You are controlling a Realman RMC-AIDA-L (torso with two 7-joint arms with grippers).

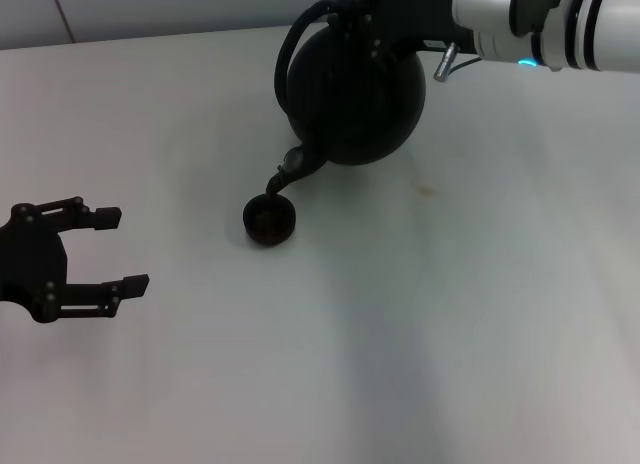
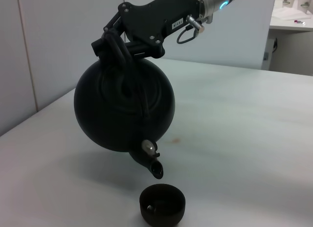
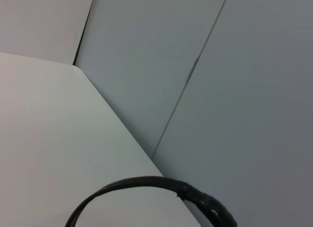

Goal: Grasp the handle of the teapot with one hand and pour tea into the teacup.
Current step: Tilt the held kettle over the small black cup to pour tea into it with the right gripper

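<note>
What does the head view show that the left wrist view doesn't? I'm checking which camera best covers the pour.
Only the head view shows the left pincer, open and idle, low over the table, well to the left of the teacup.

Only the left wrist view shows the clear gap between the spout and the cup below it, plus the cup's inside and the room's wall behind.

Both show the teapot, lifted and tipped spout-down over the teacup, with the right pincer shut on the handle, and a small stain on the table.
</note>
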